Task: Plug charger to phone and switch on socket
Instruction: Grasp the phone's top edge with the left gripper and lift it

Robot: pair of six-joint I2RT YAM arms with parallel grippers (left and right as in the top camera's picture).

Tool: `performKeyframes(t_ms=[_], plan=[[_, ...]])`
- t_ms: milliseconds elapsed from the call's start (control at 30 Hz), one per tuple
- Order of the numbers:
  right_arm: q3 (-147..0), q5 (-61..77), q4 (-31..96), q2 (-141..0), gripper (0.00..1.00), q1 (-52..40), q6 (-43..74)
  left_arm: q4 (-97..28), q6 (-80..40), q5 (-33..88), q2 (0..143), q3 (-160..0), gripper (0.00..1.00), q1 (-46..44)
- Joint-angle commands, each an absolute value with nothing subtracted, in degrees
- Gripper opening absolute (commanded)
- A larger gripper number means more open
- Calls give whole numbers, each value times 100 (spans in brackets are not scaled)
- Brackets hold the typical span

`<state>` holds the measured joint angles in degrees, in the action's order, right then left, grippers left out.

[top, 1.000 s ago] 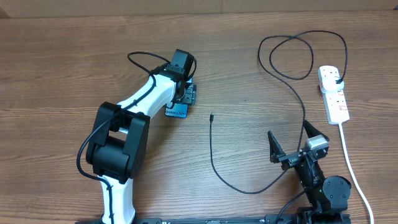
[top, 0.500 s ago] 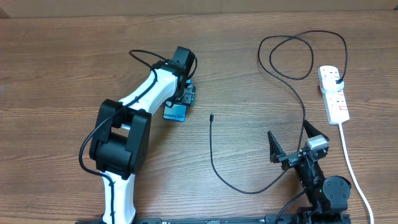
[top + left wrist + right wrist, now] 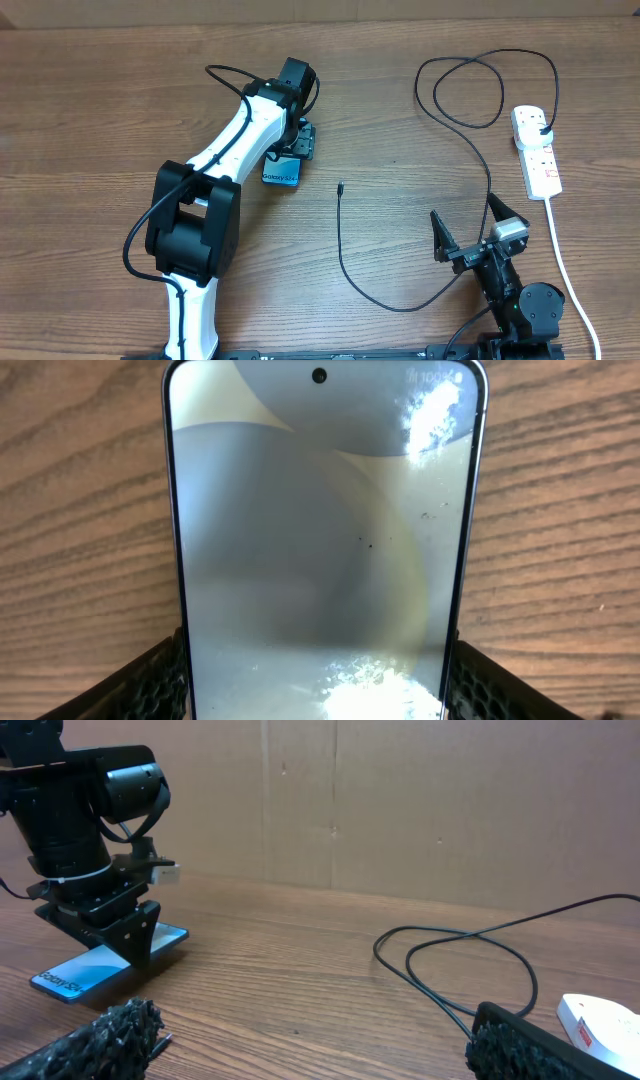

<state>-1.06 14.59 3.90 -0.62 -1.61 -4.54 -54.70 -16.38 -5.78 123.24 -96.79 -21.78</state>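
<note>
The phone (image 3: 283, 178) is held just above the wooden table left of centre, its "Galaxy S24" end toward me. My left gripper (image 3: 300, 146) is shut on its far end. In the left wrist view the screen (image 3: 320, 510) fills the middle of the frame and the jaws (image 3: 318, 660) press both long edges. The charger is a thin black cable (image 3: 340, 240). Its connector tip (image 3: 341, 187) lies free on the table right of the phone. Its black plug (image 3: 541, 126) sits in the white socket strip (image 3: 538, 160) at the far right. My right gripper (image 3: 468, 232) is open and empty near the front edge.
The cable makes a big loop (image 3: 470, 90) at the back and a curve at the front (image 3: 400, 305). The strip's thick white cord (image 3: 567, 270) runs to the front right. A cardboard wall (image 3: 400, 800) stands behind the table. The right wrist view shows the phone (image 3: 90, 970) and strip (image 3: 600, 1020).
My left gripper turned a little with the phone in it. The phone's near end swung slightly left, then back and a bit farther away. The right arm has not moved.
</note>
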Motion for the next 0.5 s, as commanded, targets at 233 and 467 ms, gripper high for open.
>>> performKeyframes(t_ms=[233,467], plan=[[-45,1404,355,-16,100,-202,-478,-6132,-1957,886,12331,-10283,33,-2200],[-45,1404,355,-16,100,-202,-478,-6602,-1994,1022,12331,-10761,66,-2099]])
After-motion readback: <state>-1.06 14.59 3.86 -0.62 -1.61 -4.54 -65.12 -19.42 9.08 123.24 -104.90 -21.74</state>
